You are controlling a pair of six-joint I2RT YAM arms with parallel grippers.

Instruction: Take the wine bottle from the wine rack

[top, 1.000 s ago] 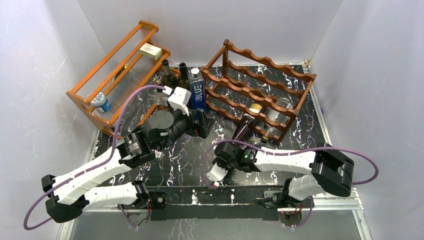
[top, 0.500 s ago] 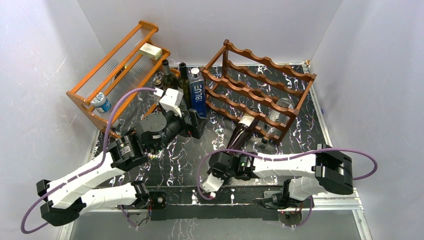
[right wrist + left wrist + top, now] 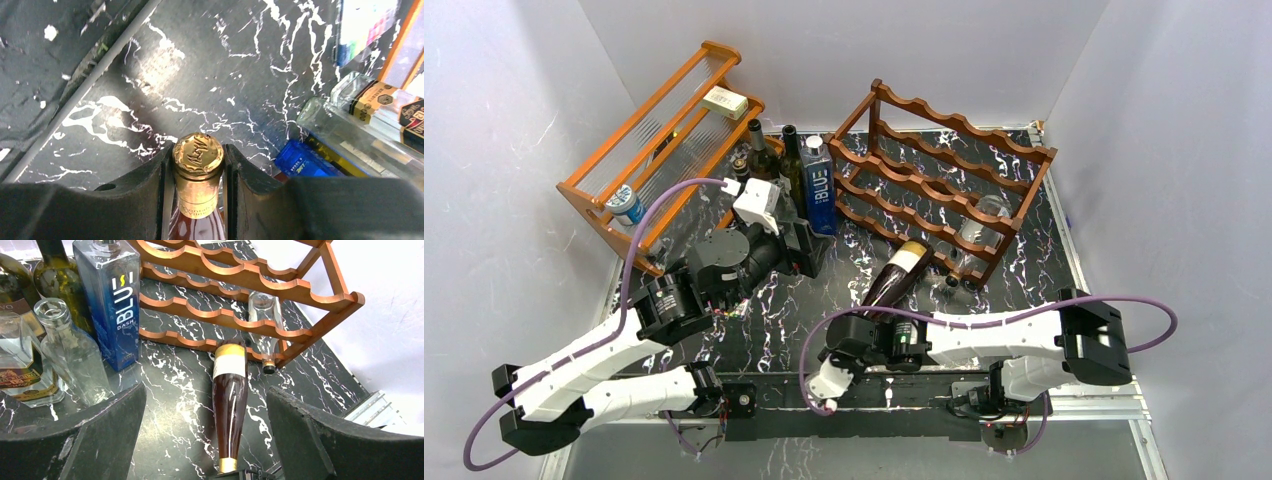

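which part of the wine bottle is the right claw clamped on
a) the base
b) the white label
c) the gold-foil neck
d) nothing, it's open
C: in the right wrist view, the right claw has its fingers pressed against both sides of the gold-foil neck of the wine bottle.
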